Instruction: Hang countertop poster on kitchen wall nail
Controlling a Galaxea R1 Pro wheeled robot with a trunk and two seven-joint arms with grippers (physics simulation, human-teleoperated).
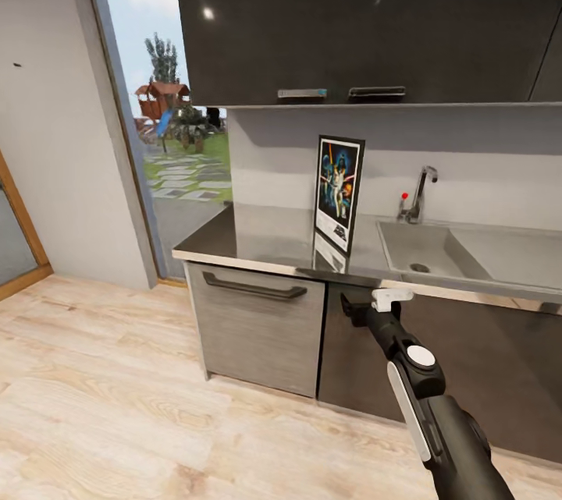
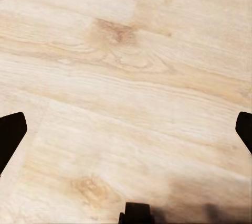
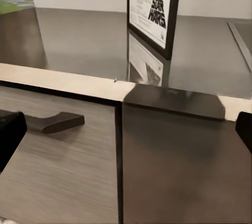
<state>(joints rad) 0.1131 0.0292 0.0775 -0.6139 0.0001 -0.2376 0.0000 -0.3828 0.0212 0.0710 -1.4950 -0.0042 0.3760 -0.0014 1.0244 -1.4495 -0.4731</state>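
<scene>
Pale wood floor (image 2: 126,77) lies beneath the left gripper (image 2: 126,129), jaws wide apart. The right gripper (image 1: 375,303), also spread open, hangs before grey cabinet fronts (image 1: 257,328). Beyond it, the black-framed poster (image 1: 339,192) stands upright on the glossy dark countertop (image 1: 257,239), beside the sink (image 1: 425,250).

Black right arm (image 1: 437,406), white side stripe, round white disc, white bracket near wrist, black pincer (image 1: 353,311)
</scene>
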